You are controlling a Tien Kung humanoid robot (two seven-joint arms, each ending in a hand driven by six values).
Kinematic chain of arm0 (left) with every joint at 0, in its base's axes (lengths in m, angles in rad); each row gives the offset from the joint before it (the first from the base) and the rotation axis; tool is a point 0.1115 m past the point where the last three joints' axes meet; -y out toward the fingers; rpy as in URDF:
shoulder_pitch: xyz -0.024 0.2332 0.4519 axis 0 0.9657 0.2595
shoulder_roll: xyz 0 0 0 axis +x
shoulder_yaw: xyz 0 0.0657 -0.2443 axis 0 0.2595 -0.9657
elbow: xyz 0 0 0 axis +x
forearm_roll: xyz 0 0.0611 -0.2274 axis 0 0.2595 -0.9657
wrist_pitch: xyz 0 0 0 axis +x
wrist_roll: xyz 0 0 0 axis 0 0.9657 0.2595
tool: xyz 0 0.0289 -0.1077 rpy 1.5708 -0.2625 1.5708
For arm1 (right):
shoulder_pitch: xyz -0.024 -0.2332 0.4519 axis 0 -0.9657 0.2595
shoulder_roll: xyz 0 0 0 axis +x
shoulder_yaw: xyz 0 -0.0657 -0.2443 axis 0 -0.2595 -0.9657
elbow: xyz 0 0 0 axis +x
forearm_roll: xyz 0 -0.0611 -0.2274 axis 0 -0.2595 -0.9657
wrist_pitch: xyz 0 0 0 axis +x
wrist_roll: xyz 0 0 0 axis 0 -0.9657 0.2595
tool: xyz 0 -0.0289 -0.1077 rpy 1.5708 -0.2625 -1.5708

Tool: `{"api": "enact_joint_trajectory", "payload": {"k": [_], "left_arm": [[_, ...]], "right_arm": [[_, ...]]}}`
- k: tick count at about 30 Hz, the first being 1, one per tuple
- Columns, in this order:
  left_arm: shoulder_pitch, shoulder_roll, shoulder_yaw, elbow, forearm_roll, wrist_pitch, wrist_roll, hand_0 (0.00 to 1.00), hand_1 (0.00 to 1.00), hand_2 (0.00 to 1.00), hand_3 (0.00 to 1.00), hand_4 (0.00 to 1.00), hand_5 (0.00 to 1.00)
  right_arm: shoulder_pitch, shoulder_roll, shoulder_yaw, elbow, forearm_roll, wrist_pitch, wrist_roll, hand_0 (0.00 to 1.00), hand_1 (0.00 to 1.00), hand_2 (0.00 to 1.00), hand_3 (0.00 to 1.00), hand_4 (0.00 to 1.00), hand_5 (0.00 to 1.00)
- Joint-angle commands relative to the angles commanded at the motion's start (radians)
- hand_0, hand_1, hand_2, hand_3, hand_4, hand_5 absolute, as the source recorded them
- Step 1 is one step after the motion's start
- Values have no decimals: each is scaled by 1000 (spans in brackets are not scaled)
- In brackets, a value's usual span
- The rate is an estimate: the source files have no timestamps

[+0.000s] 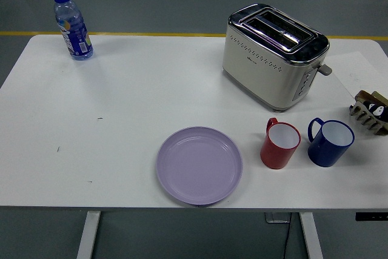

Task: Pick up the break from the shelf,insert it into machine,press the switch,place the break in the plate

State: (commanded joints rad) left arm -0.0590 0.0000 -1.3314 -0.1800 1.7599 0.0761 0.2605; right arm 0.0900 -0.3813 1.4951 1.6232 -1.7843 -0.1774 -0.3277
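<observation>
A cream and chrome toaster (274,56) stands at the back right of the white table (121,119), its two slots facing up and its lever (325,68) on the right end. A lilac plate (199,165) lies bare near the front edge. At the right edge a small wooden rack (370,112) holds something dark and light; I cannot tell whether it is bread. Only the right robot hand shows in the head view.
A red mug (280,144) and a blue mug (329,141) stand side by side between the plate and the rack. A water bottle (73,25) with a blue cap stands at the back left. Cables lie on the floor beyond the table.
</observation>
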Motion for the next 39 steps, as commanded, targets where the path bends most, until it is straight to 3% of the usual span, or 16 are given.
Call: {"api": "enact_joint_trajectory", "payload": {"k": [11,12,13,26,36,37,39], "left_arm": [[-2,0,7,0,-5,1,1,605,472,453,571,346,984],[-3,0,6,0,-5,1,1,605,472,453,571,346,984],[-3,0,6,0,-6,2,1,605,470,453,570,344,980],[-6,0,3,0,-1,2,1,603,469,447,567,335,967],[-6,0,4,0,1,1,3,602,468,447,565,335,965],[-6,0,4,0,3,1,3,601,467,448,564,335,964],[-7,0,8,0,-2,1,3,601,467,448,564,335,964]], "right_arm": [[58,4,-69,-57,-379,28,-65,917,846,868,876,857,62],[64,6,-74,-60,-382,30,-72,917,846,868,876,857,62],[70,9,-78,-63,-381,33,-79,849,802,833,860,852,75],[93,31,-111,-68,-326,35,-108,838,787,819,856,843,94],[151,41,-153,-168,-386,44,-173,820,770,801,852,841,96],[160,42,-159,-183,-396,47,-185,773,687,695,809,836,98],[172,44,-163,-205,-410,47,-196,773,687,695,809,836,98]]}}
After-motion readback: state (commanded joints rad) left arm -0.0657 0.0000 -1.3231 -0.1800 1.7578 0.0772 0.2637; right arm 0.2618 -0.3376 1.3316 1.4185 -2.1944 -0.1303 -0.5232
